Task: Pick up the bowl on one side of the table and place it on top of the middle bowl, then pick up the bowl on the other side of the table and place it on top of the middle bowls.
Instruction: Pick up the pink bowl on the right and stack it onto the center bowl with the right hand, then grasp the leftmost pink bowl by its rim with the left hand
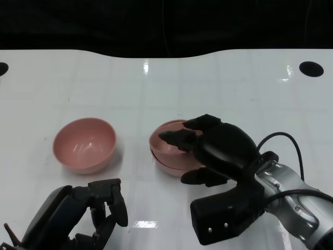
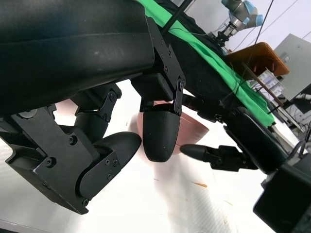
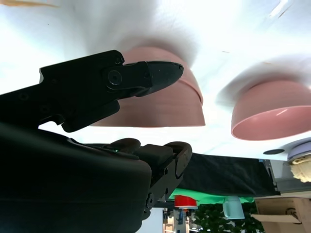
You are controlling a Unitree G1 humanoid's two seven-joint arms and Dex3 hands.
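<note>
Two pink bowls are nested at the table's middle (image 1: 167,155), the upper one a little tilted. My right hand (image 1: 216,148) arches over the stack from the right. Its fingers (image 1: 179,138) hang above the rim, and the thumb lies by the outer wall. In the right wrist view a strip of table shows between the stack (image 3: 160,104) and the fingers (image 3: 160,153). A single pink bowl (image 1: 85,145) (image 3: 274,111) stands upright at the left. My left hand (image 1: 96,213) rests near the front edge below it, holding nothing, with its fingers (image 2: 158,128) closed.
The white table (image 1: 234,88) ends at a dark back edge with a black hole (image 1: 311,69) at the far right. A pink bowl (image 2: 192,130) shows behind the left fingers; which one, I cannot tell. A cable (image 1: 283,138) loops off the right wrist.
</note>
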